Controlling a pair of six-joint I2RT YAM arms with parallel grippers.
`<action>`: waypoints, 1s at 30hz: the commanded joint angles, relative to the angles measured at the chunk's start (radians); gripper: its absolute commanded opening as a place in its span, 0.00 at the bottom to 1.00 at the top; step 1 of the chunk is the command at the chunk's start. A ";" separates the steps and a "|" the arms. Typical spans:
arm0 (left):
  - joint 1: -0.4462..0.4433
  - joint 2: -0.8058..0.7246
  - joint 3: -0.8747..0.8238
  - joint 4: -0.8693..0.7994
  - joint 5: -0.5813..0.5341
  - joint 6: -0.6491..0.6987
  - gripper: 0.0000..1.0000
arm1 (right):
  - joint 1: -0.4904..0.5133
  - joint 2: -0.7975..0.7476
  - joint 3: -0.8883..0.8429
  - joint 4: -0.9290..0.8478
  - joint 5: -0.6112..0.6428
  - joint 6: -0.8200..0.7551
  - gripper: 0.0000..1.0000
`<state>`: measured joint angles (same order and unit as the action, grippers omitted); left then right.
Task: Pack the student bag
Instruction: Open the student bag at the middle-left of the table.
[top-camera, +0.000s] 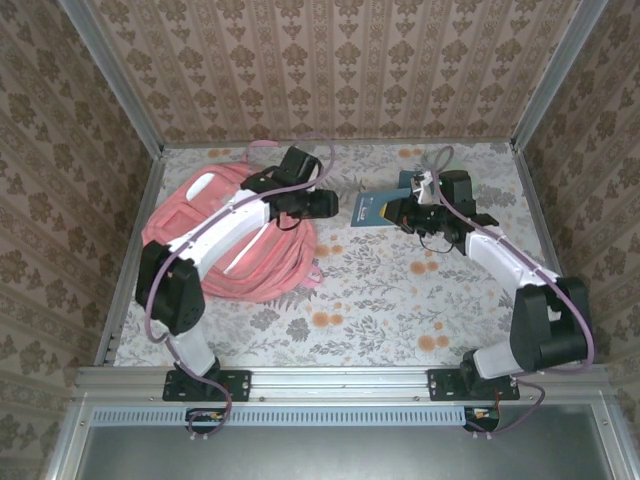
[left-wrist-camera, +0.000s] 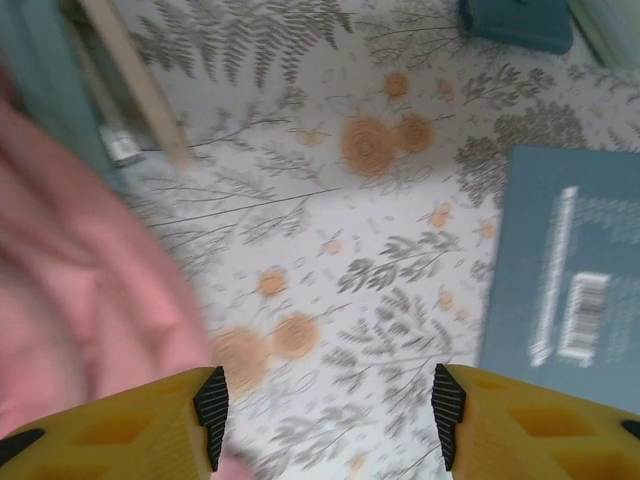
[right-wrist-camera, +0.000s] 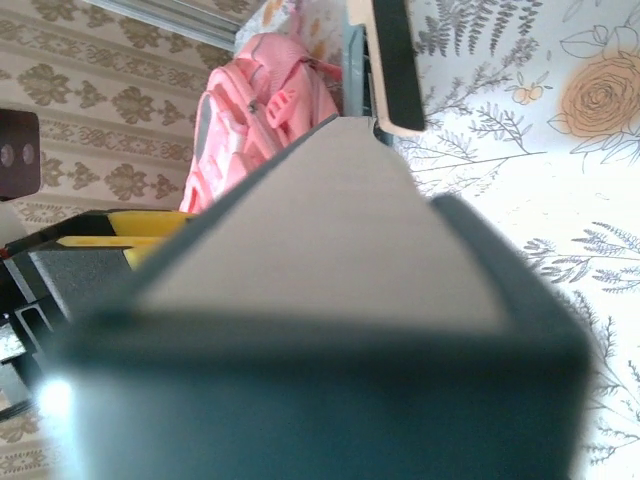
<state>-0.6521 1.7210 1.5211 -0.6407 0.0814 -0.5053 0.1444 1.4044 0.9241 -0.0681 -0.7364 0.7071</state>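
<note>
The student bag (top-camera: 185, 212) lies flat on the floral desk (top-camera: 350, 300), filling the left part of it, pink straps trailing from its near edge. The left arm reaches across the bag, and the left pincer (top-camera: 328, 204) hangs just past the bag's right side, above bare desk. In the left wrist view that pincer (left-wrist-camera: 325, 400) is spread, its black pads (left-wrist-camera: 212, 412) well apart with only the patterned desk between them. The bag's pink fabric (left-wrist-camera: 80, 300) lies blurred at the left of that view. To the right of the bag, beyond the left pincer, is a teal book (top-camera: 372, 210). Its back cover shows a white barcode label (left-wrist-camera: 570, 260), and no part of it touches the bag. The right pincer (top-camera: 405, 212) is at the edge of the book farthest from the bag and is pinching it. In the right wrist view the book (right-wrist-camera: 330, 300) sits close against the lens, grey page edge up, hiding the fingers. The bag (right-wrist-camera: 260, 110) shows small and pink beyond the book's far end. Another teal item (left-wrist-camera: 515, 22) lies farther from the bag than the left pincer; it is too cropped to identify.
</note>
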 joint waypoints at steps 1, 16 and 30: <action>0.015 -0.040 -0.063 -0.195 -0.146 0.161 0.59 | -0.005 -0.089 -0.033 -0.040 0.003 -0.006 0.00; 0.006 -0.091 -0.235 -0.264 -0.298 0.309 0.54 | -0.004 -0.236 -0.144 -0.043 0.019 0.032 0.00; 0.058 -0.036 -0.238 -0.245 -0.351 0.379 0.52 | 0.009 -0.254 -0.166 -0.037 0.024 0.047 0.00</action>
<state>-0.5930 1.6524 1.2896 -0.8753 -0.2565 -0.1699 0.1467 1.1778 0.7582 -0.1242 -0.7143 0.7410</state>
